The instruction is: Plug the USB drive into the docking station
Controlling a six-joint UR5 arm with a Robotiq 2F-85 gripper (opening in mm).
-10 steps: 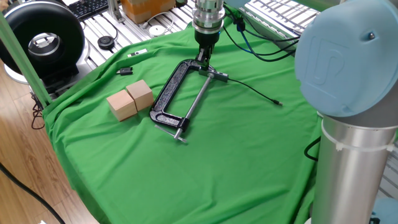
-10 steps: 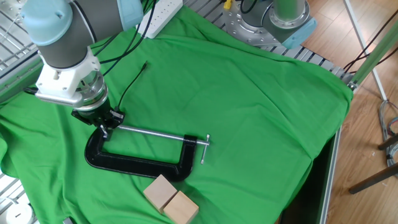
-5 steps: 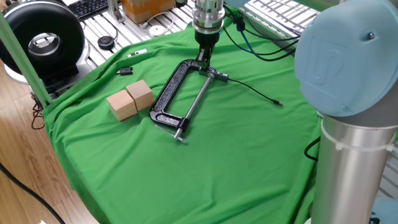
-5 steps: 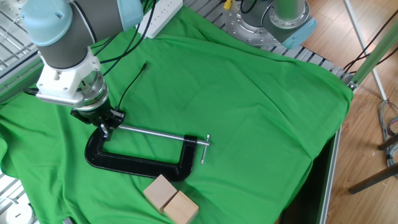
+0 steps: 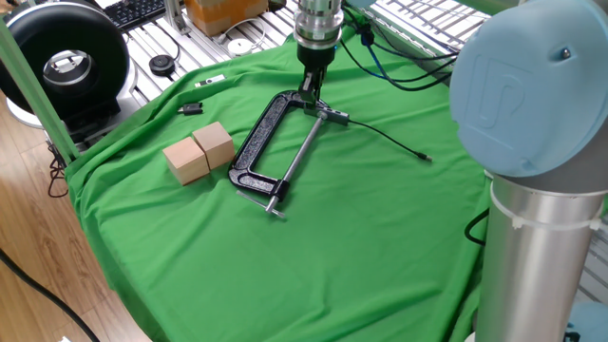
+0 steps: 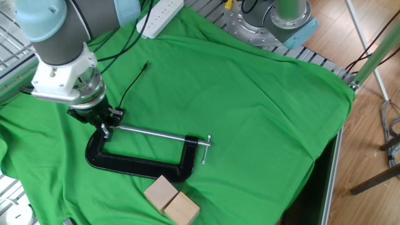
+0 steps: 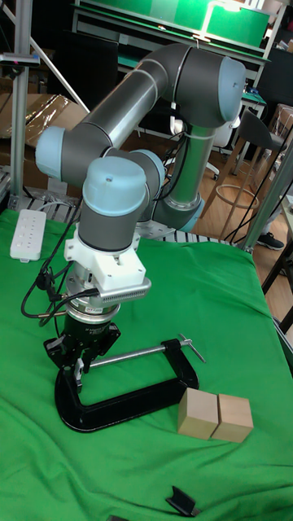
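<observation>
While hanging low over fixed-jaw end of big black C-clamp (image 5: 271, 142), black two-finger gripper (image 5: 311, 92) points down; finger gap hidden, state cannot be told. Slim grey metallic docking station (image 5: 333, 117) is clamped in C-clamp just under gripper, thin black cable trailing away. USB drive not discernible. Two wooden blocks (image 5: 198, 152) touching, near cloth's edge.

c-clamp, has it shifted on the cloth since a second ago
No. The C-clamp lies where it did, its screw handle the same way off the wooden blocks. Only the arm above it shifted slightly left in that view.
</observation>
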